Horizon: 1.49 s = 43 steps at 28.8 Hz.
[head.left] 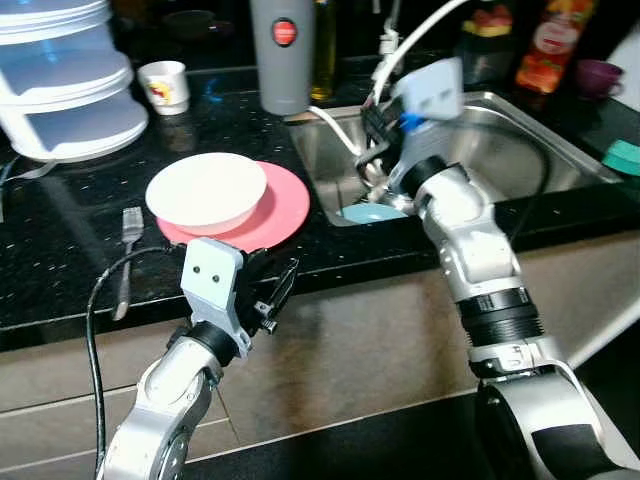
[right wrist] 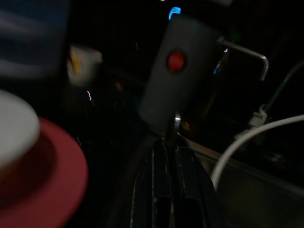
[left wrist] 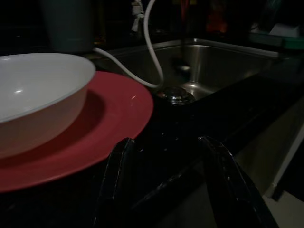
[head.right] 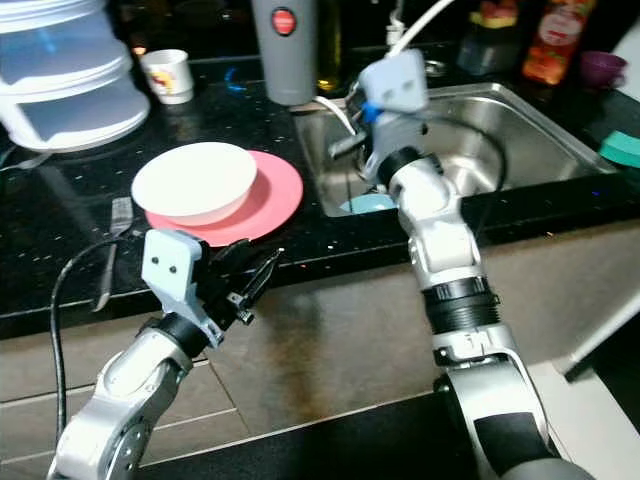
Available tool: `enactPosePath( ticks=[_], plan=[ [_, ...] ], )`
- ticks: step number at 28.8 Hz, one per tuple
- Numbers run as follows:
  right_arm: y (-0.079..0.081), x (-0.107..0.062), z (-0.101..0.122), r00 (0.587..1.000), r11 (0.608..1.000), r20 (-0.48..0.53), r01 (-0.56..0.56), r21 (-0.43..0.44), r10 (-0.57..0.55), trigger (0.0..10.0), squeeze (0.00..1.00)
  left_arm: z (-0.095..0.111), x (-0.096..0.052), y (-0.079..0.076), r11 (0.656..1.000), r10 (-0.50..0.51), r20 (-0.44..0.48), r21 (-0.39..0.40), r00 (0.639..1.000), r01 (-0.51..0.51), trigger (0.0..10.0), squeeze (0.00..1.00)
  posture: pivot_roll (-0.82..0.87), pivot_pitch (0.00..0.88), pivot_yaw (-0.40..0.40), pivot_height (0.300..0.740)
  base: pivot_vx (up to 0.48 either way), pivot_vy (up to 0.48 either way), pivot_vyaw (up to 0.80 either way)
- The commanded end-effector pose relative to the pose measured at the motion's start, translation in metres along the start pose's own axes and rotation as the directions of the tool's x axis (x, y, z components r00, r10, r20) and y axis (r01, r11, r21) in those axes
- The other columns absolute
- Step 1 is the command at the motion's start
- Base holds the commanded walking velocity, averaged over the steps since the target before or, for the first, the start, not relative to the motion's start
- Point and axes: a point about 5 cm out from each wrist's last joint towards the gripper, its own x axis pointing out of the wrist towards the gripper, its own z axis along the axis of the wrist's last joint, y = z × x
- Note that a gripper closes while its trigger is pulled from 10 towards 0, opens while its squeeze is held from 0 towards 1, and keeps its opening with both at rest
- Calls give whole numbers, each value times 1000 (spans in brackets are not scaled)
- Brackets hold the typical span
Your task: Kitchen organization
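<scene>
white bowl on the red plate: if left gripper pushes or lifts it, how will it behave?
The bowl looks rigid and glossy, so probably slippery between the fingers. It sits loose and off-centre on the plate; a push would likely slide it. Probably ceramic, so breakable.

Left silver arm bent low in front of the counter, left gripper (head.left: 270,290) with two long black fingers (left wrist: 116,180) spread apart and holding nothing, right silver arm stretched up and forward, right gripper (right wrist: 170,156) fingers pressed tight on a thin metal utensil handle (right wrist: 176,124)
</scene>
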Motion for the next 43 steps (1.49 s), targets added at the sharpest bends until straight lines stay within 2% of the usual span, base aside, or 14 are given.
enactPosePath(
  ticks=[1,7,8,9,11,14,16,18,19,23,24,27,36,43],
  plan=[
    [-3,2,-1,1000,998,-9,18,-62,-19,10000,0,0,-3,-1,1000,-10,-8,-7,1000,10,10000,0,119,0,-12,740,0,0,0],
    [-3,3,-9,999,955,-41,3,-297,-16,10000,51,-2,-9,0,1000,2,-25,-14,1000,-2,10000,0,132,0,-16,740,0,0,0],
    [-2,3,-9,999,955,-40,3,-298,-15,10000,639,-2,-10,0,1000,5,-28,-15,1000,-5,10000,0,133,0,-16,740,0,0,0],
    [-1,3,-9,999,955,-39,2,-296,-14,10000,886,-2,-11,1,1000,7,-29,-15,1000,-7,10000,0,133,0,-16,740,0,0,0],
    [0,4,-11,999,957,-34,7,-290,-18,10000,945,-2,-12,2,1000,17,-34,-12,999,-17,10000,0,133,0,-16,740,0,0,0],
    [0,3,-13,999,971,-32,31,-239,-40,10000,922,-2,-13,3,1000,28,-37,-7,999,-28,10000,0,138,0,-13,740,0,0,0],
    [-2,3,-14,998,986,-25,56,-158,-61,10000,675,-2,-14,7,999,45,-40,3,998,-44,10000,0,137,0,-9,740,0,0,0],
    [-2,3,-13,998,989,-20,63,-130,-67,10000,675,-2,-14,8,999,52,-40,7,998,-51,10000,0,137,0,-8,740,0,0,0],
    [-2,2,-11,998,996,-1,64,-65,-64,10000,0,-2,-14,10,998,65,-39,14,997,-65,10000,0,137,0,-7,740,0,0,0],
    [-1,1,-5,997,997,45,58,44,-60,10000,0,-1,-14,15,996,87,-36,23,996,-86,10000,0,136,0,-4,740,0,0,0],
    [3,0,5,994,976,106,17,216,-41,10000,0,1,-13,22,990,135,-23,32,991,-134,10000,0,136,0,1,740,0,0,0],
    [6,-3,17,983,928,185,-52,369,-19,10000,0,4,-13,29,982,184,-8,38,983,-183,10000,0,137,0,3,740,0,0,254],
    [3,-5,18,974,895,222,-52,444,-54,10000,0,12,-14,31,975,216,23,40,976,-217,10000,0,150,0,6,740,0,0,744],
    [10,-10,20,971,881,239,-105,462,-10,10000,0,15,-20,26,966,232,46,-127,972,-224,10000,0,158,0,6,740,0,0,0]
  ],
)
